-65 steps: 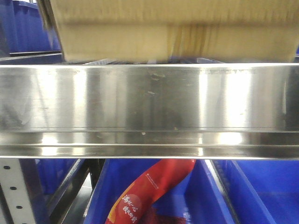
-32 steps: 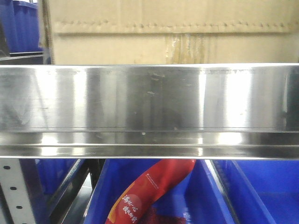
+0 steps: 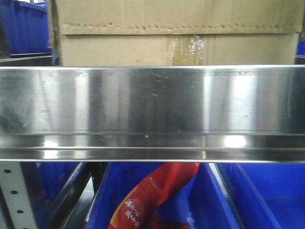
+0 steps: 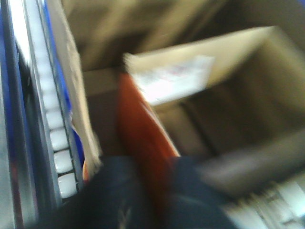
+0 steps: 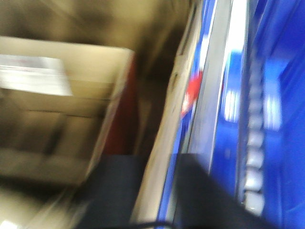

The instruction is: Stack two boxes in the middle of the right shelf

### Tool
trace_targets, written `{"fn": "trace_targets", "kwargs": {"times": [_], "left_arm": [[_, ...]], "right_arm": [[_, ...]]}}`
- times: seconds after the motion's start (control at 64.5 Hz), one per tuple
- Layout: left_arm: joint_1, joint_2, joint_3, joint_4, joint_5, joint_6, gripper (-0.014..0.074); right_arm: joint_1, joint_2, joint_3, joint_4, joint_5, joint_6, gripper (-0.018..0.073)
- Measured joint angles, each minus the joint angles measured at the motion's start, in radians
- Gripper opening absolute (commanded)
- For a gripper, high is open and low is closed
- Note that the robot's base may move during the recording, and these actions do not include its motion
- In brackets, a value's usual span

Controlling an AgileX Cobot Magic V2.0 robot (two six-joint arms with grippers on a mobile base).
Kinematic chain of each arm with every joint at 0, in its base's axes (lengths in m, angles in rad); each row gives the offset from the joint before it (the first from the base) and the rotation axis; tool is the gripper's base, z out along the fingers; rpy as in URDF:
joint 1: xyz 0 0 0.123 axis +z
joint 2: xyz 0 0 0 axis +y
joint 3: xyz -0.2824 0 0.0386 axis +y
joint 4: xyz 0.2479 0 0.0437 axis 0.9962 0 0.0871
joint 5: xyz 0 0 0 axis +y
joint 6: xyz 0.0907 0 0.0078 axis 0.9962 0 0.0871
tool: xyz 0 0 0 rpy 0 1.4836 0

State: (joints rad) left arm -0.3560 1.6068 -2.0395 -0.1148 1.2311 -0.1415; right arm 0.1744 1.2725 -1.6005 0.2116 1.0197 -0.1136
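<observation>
A plain brown cardboard box [image 3: 143,47] with a serrated flap edge and a taped centre seam stands just behind the shelf's [image 3: 152,100] broad shiny front rim. Only this one box shows in the front view, and neither gripper appears there. Both wrist views are blurred. The left wrist view looks down into an open box [image 4: 228,109] with a white label. My left gripper [image 4: 152,167] has its dark fingers tight on either side of a reddish wall of that box. My right gripper [image 5: 162,162] straddles a beige cardboard wall [image 5: 167,143] of the box.
Below the shelf are blue plastic bins [image 3: 257,195], one holding a red packet [image 3: 152,191]. A grey perforated upright [image 3: 12,195] stands at the lower left. White roller tracks [image 4: 52,124] [image 5: 255,157] and blue bin walls run close beside the box.
The box has come down behind the rim and shifted slightly back. It was a blur at first and now looks sharp and level.
</observation>
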Motion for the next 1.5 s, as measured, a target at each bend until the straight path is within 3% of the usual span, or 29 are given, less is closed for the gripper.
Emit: {"fn": "trace_targets", "kwargs": {"times": [0.201, 0.418, 0.775, 1.146, 1.301, 1.503], "left_arm": [[-0.07, -0.095, 0.044, 0.034, -0.002, 0.025, -0.0111], [-0.213, -0.212, 0.241, 0.228, -0.035, 0.015, -0.0111], [-0.23, -0.502, 0.746, 0.266, -0.456, 0.009, -0.0111], [-0.23, -0.902, 1.362, 0.278, -1.008, 0.007, -0.0111], [-0.23, -1.029, 1.532, 0.282, -1.143, 0.007, -0.0111], [-0.23, -1.093, 1.606, 0.282, -1.187, 0.007, -0.0111]], "right_arm": [[0.0, -0.136, 0.111, 0.0, -0.074, -0.002, -0.0162], [0.0, -0.304, 0.381, 0.0, -0.21, -0.04, -0.0162], [0.0, -0.612, 0.874, 0.0, -0.438, -0.052, -0.0162], [0.0, -0.898, 1.154, -0.002, -0.618, -0.056, -0.0162], [0.0, -0.95, 1.192, -0.002, -0.659, -0.058, -0.0162], [0.0, -0.952, 1.194, -0.002, -0.697, -0.058, -0.0162]]}}
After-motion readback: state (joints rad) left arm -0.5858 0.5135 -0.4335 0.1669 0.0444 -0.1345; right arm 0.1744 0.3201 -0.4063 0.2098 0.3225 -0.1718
